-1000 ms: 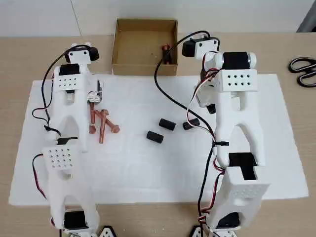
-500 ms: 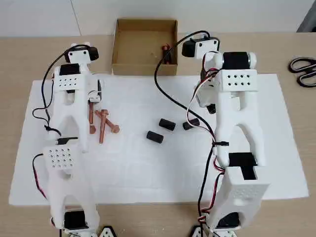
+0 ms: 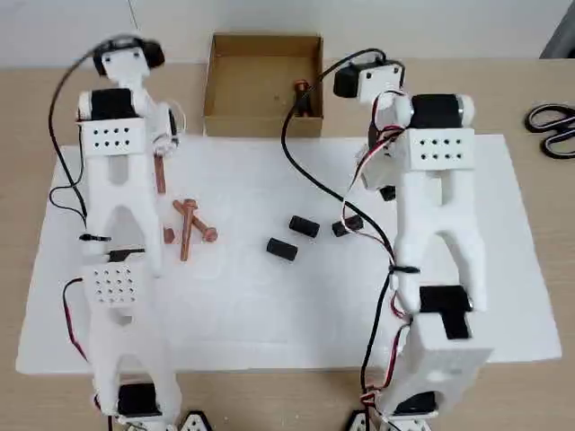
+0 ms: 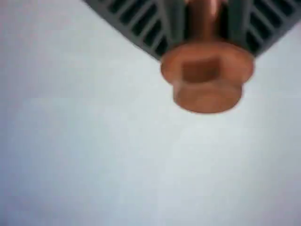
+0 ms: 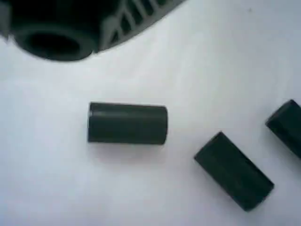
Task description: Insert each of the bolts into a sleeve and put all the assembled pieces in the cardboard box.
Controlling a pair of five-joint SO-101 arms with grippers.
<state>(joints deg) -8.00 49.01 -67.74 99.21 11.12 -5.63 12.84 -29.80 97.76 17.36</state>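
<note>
Your left claw is clenched on the shank of a copper bolt, with the head at the free end. The bolt hangs over the white sheet in front of the cardboard box, off its left corner. Its long axis runs across the claw fingers.

Your right claw seems to grasp a black sleeve in front of the box's right corner, with the bore open. Bolt and sleeve are well apart across the box front, so I judge that both arms must meet there and line the shank up with the bore.

The loose sleeves and loose bolts lie in front of the box. One assembled piece lies inside it.
</note>
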